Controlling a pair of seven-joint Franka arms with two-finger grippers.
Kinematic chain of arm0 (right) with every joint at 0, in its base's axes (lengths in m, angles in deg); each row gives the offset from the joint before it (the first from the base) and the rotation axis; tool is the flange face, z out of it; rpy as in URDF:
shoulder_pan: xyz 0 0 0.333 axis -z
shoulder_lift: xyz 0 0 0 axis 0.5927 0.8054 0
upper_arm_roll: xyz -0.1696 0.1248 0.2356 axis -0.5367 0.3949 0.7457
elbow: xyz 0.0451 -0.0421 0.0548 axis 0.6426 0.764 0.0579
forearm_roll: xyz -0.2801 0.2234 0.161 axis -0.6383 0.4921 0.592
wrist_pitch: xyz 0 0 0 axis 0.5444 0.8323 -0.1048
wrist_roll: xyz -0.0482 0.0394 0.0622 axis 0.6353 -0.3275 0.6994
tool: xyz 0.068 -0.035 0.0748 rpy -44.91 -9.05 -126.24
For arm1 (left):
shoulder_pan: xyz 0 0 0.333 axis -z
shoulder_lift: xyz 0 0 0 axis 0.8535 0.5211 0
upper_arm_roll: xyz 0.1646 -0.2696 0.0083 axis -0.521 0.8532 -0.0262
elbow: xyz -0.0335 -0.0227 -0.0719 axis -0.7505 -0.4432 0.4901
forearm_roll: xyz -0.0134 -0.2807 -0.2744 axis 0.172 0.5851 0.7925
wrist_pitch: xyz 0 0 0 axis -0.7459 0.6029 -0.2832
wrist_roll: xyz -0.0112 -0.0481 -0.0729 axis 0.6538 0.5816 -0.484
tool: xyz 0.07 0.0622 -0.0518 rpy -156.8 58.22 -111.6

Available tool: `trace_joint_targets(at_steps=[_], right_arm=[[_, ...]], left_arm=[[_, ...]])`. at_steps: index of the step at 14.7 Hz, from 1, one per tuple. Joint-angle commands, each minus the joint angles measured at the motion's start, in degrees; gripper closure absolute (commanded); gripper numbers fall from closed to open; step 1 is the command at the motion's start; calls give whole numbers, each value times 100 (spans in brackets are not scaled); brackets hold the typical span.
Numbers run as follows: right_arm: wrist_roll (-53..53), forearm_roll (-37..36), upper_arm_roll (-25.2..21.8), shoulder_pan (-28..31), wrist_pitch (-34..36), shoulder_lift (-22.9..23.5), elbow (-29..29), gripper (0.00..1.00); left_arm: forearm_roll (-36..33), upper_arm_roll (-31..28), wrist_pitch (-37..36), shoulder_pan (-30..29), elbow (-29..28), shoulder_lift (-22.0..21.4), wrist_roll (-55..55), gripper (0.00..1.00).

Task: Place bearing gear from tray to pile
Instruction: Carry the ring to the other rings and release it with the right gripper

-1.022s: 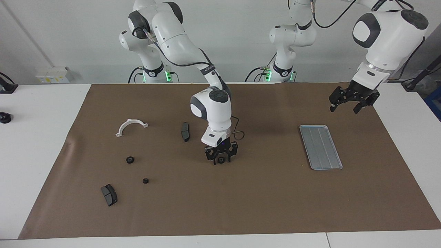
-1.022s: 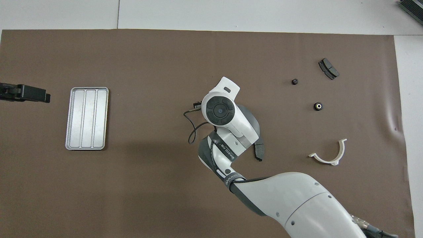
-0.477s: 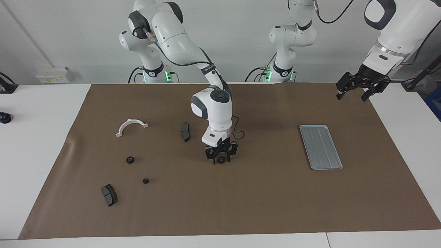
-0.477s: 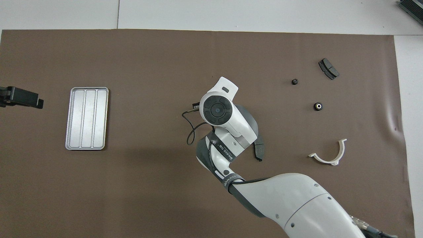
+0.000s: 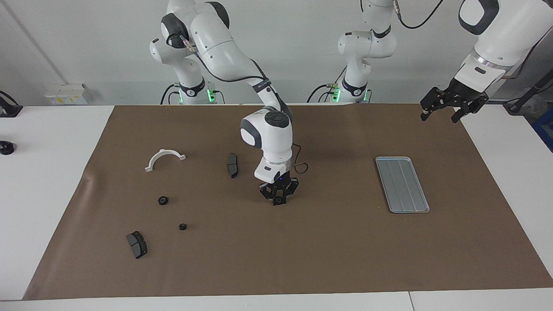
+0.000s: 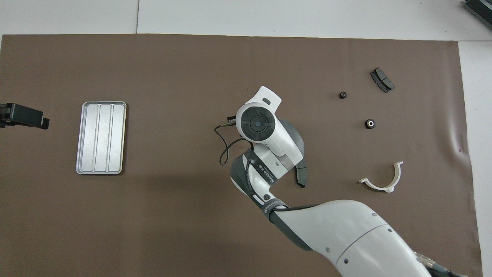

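Bearing gear (image 5: 279, 201) pinched between the nearly closed fingertips of the right tool (image 5: 278, 199), low over the middle of the surface, well apart from the tray (image 5: 402, 183) and short of the pile (image 5: 163, 200). Left tool (image 5: 440, 111) raised and wide open, holding nothing, waiting at its own end. Could have slipped from so slight a pinch and rolled off across the mat (image 5: 328, 250). Could also have clipped the nearby brake pad (image 5: 232, 164) if carried low.

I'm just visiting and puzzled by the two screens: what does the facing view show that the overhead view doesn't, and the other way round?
Only the facing view shows the right gripper, low over the mat and shut on a small black gear, and the left gripper raised and open. Only the overhead view looks straight down on the right arm's wrist, which hides that gripper. Both show the tray, with nothing in it, and the white bracket.
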Motion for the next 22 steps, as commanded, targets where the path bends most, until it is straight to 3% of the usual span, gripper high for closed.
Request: trace_joint_targets(at_steps=[1,4,7,12,16,17,18,22], right_arm=[[-270,276,74,538,730,-861,151,100],[-1437,531,66,1144,1600,-1442,466,100],[-2694,776,74,1935,1822,-1909,1212,100],[-3638,1182,66,2701,1042,-2287,2636,100],[-3550,1199,74,2685,171,-2244,3332,87],[-3454,1199,74,2676,83,-2200,3333,52],[-3219,1251,74,2641,29,-2191,3333,1],[-2768,1261,31,2632,134,-2235,2650,0]], left_arm=[[-67,65,-38,-80,-51,-78,-1,0],[-93,65,-47,-10,1,-51,8,0],[-111,117,-47,8,10,-42,25,0],[-217,274,-152,35,1,-86,-1,0],[-217,715,-240,-308,-42,-174,-10,0],[-217,724,-240,-343,-43,-174,8,0],[-225,776,-249,-483,-51,-174,8,0],[-217,908,-293,-546,-60,-174,-1,0]])
